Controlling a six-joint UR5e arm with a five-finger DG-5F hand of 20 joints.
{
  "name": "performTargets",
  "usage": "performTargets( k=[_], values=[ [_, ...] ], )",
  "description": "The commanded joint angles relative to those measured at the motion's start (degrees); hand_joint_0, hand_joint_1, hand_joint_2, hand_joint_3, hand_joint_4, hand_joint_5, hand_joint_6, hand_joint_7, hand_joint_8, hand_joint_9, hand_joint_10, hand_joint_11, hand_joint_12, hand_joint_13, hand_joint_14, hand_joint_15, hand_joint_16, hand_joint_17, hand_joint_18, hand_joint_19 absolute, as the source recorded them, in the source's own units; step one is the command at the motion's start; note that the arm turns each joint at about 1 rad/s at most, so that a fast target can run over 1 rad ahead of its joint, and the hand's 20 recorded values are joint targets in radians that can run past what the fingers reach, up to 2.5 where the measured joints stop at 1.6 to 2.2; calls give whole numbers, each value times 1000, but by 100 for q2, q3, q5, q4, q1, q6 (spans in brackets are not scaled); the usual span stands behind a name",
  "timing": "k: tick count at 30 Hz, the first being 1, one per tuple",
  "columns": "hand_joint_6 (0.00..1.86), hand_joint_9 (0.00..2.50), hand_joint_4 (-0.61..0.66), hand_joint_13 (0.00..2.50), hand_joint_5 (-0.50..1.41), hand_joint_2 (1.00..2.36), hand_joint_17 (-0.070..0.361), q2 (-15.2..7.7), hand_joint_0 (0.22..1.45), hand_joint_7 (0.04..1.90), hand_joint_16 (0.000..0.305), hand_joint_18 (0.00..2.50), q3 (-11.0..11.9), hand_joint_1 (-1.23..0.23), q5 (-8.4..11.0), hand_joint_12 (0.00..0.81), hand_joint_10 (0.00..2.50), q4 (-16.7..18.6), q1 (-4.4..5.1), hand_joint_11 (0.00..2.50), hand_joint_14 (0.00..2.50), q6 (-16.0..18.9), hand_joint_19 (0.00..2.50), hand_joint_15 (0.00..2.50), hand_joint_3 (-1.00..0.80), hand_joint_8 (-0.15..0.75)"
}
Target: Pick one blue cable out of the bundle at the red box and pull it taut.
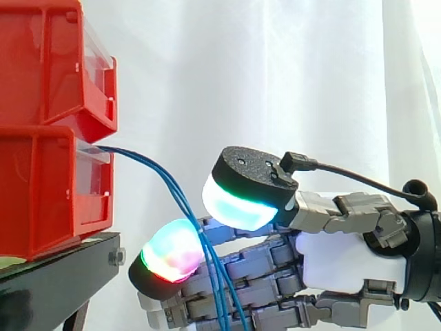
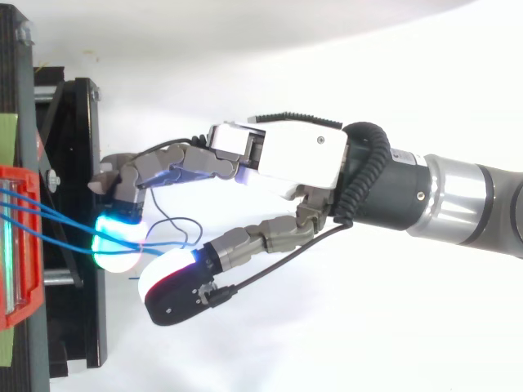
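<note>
Several blue cables [image 1: 176, 189] leave the lower red box [image 1: 41, 200] and droop in a slack curve down to the right. They pass in front of my hand [image 1: 337, 262], through the gap between its cyan-green thumb pad [image 1: 238, 203] above and a multicoloured fingertip pad [image 1: 172, 252] below. In the top view the cables [image 2: 49, 216] run from the red box [image 2: 20, 245] to the cyan fingertip, and a thin loop lies just beyond it. The hand [image 2: 294, 155] reaches toward the box with nearly straight fingers and the thumb close by, open.
A second red bin [image 1: 48, 62] is stacked on the lower one. Both rest on a black stand [image 1: 62, 272] whose edge lies just below and left of the fingertips. A white curtain hangs behind.
</note>
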Motion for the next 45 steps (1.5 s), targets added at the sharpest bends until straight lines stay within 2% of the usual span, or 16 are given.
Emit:
performTargets(
  k=[1,3,5,10,18,24,30,33,35,36,45],
  values=[
    [765,397,196,212,-166,1008,126,0,591,866,56,223,7,-651,-14,379,0,-16,-13,57,0,6,31,83,-379,298],
    [799,398,193,215,-172,1010,126,0,592,830,56,225,7,-647,-14,379,1,-16,-13,62,2,-3,23,82,-356,300],
    [816,398,172,216,-180,1014,126,0,590,882,56,227,7,-644,-5,379,1,-16,-13,77,2,-3,25,89,-312,300],
    [888,397,168,218,-197,1016,126,0,590,815,56,238,7,-664,-14,379,2,-8,-13,94,1,6,29,85,-222,301],
    [908,397,136,226,-202,1018,125,0,594,805,55,264,7,-697,-14,380,2,-16,-21,111,2,6,16,80,-169,299],
    [928,433,64,255,-199,1022,122,9,599,817,54,299,7,-721,-5,379,2,-16,-13,135,4,6,15,75,-70,300],
    [929,523,5,300,-190,1024,120,9,607,859,53,334,7,-746,-75,379,5,-16,-13,228,2,50,27,96,-23,311],
    [930,569,-31,320,-190,1024,120,9,615,873,53,355,7,-761,-172,380,6,-60,-21,289,3,138,44,100,-16,311],
    [930,596,-39,326,-190,1024,120,53,620,869,53,362,7,-769,-278,379,7,-148,-21,344,3,199,43,102,-20,312],
    [930,601,-42,327,-190,1024,120,106,621,870,53,362,7,-769,-383,380,8,-306,-30,362,3,261,43,105,-23,311],
    [931,673,-55,348,-193,1025,120,325,635,900,53,383,7,-808,-453,382,10,-1247,-65,487,3,551,45,106,-64,321]
  ],
)
